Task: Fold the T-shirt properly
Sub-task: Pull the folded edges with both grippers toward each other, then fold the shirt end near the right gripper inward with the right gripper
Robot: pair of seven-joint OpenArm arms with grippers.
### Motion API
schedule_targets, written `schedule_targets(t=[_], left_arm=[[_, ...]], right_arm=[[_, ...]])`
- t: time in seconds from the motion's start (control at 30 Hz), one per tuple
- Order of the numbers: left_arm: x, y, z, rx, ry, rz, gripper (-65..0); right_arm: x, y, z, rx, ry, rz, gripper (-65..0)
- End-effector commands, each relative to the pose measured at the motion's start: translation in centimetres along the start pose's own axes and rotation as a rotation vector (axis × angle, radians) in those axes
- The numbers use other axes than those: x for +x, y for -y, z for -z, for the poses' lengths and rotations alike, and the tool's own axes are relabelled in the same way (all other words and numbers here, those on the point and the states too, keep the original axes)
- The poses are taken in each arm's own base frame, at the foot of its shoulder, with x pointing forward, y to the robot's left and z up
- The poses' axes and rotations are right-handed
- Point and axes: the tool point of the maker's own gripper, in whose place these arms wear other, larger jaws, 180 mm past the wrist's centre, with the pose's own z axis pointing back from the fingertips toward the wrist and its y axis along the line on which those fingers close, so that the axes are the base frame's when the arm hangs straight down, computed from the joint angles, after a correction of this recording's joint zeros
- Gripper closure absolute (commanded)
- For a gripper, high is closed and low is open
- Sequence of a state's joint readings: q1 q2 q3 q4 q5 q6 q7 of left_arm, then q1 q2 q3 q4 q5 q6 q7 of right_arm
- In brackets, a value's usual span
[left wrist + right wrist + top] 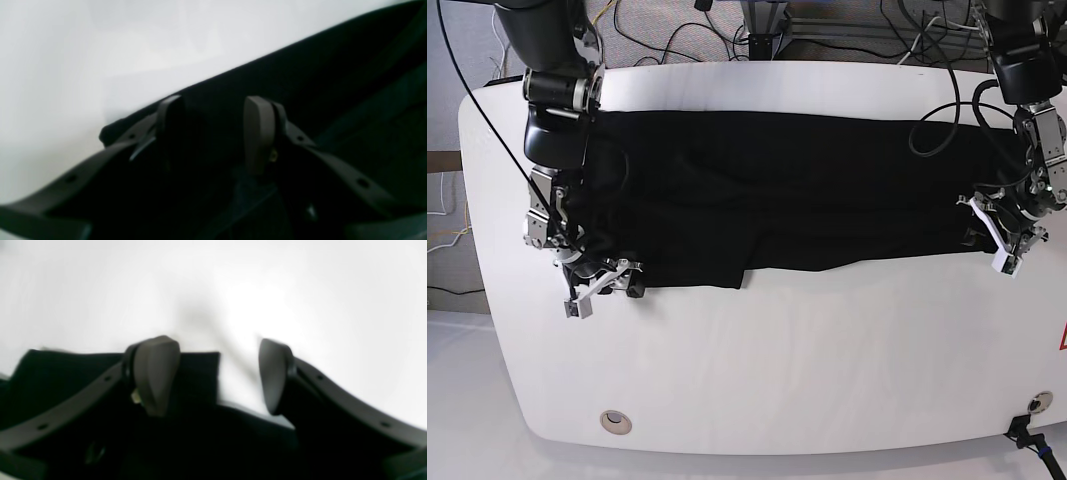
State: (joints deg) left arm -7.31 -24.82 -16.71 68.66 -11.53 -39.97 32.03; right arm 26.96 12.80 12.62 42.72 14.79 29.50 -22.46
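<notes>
Black T-shirt (777, 190) spans tabletop's (777, 370) far edge. Left gripper (213, 133), right gripper (217, 373): jaws parted, both empty, at near hem. Risk: pinching one layer only, skewing the fold.

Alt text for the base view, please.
Black T-shirt spread wide across a white table, with the open right gripper at its near edge on the view's left and the open left gripper at its near edge on the view's right.
</notes>
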Motion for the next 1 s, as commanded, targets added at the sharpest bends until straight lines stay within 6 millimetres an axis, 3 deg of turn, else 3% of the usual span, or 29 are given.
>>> schedule_targets(t=[0.0,0.2,0.3,0.43,0.6,0.73,0.87,0.97], left_arm=[[1.8,-1.2,-0.6,0.022,0.050,0.016,-27.1],[1.8,-1.2,-0.6,0.022,0.049,0.015,-27.1],[1.8,-1.2,-0.6,0.022,0.049,0.015,-27.1],[1.7,-1.2,-0.6,0.022,0.046,0.015,-27.1],[1.7,-0.7,-0.3,0.014,0.049,0.008,-27.1],[1.3,-0.5,-0.3,0.009,0.043,0.005,-27.1],[1.0,-0.4,-0.3,0.008,0.037,0.004,-27.1],[1.0,-0.3,-0.3,0.007,0.036,0.004,-27.1]], right_arm=[[0.6,-1.5,0.6,0.030,-0.009,-0.009,-40.1],[-0.9,-3.0,1.1,0.056,-0.027,0.007,-38.5],[-1.1,-3.0,1.1,0.057,-0.032,0.007,-26.2],[-1.5,-3.0,1.1,0.059,-0.056,0.006,0.0],[0.9,-3.9,-0.2,0.061,-0.051,-0.079,0.0],[4.2,-7.2,-2.8,0.073,-0.009,-0.212,0.0],[4.7,-10.5,-5.9,0.076,0.000,-0.305,0.0],[3.7,-12.2,-8.3,0.068,-0.014,-0.346,0.0]])
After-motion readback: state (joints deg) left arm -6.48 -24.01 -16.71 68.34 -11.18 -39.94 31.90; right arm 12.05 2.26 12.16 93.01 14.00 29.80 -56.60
